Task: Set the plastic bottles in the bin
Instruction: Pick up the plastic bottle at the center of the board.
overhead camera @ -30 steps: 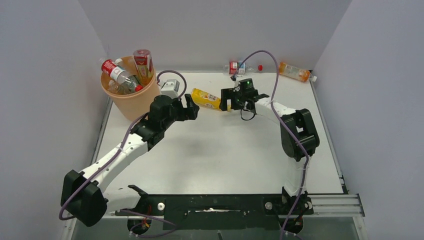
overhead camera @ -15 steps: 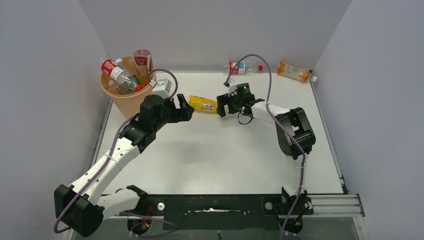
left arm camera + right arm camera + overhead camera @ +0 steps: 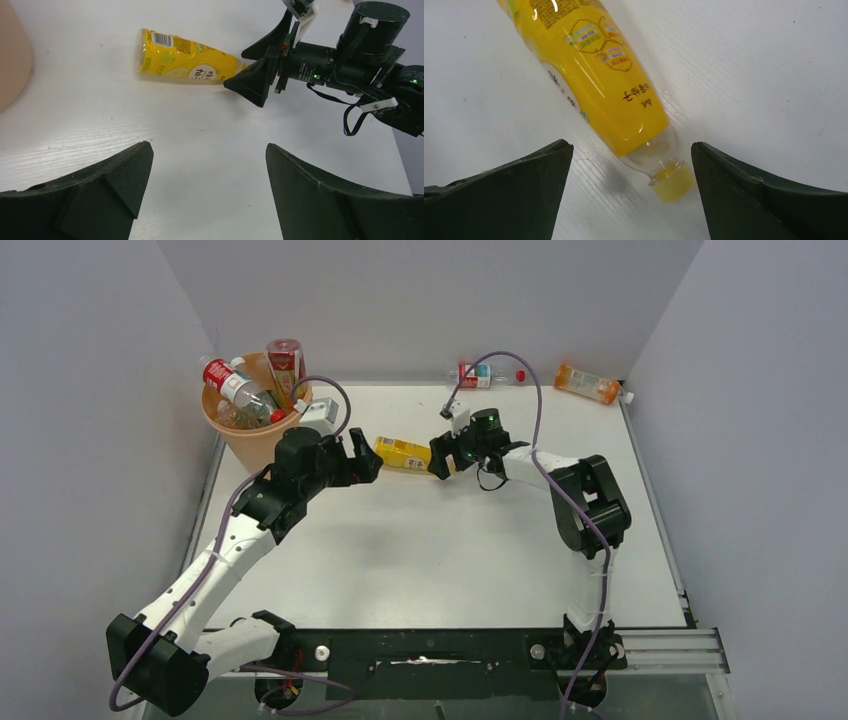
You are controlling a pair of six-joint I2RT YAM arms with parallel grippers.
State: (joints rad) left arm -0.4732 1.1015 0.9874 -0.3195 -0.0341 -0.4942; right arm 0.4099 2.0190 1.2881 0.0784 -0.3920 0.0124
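A yellow-labelled plastic bottle point(image 3: 403, 453) lies on its side on the white table between my two grippers. Its yellow cap point(image 3: 672, 184) points into my right gripper point(image 3: 631, 146), which is open. The cap lies close beside the right finger; the left finger stands well clear. My left gripper point(image 3: 209, 150) is open and empty, a short way off the bottle's point(image 3: 182, 59) base end. The peach-orange bin point(image 3: 262, 448) stands just left of my left gripper point(image 3: 362, 462) and holds several bottles point(image 3: 236, 388), some poking above its rim.
Two more bottles lie along the back wall: a clear one with a red label point(image 3: 480, 373) and an orange one point(image 3: 590, 383) in the back right corner. The bin's wall point(image 3: 12, 65) shows at the left edge of the left wrist view.
My right gripper has moved left, and the yellow bottle has shifted left with it toward my left gripper. My left arm has drawn back slightly toward the bin.
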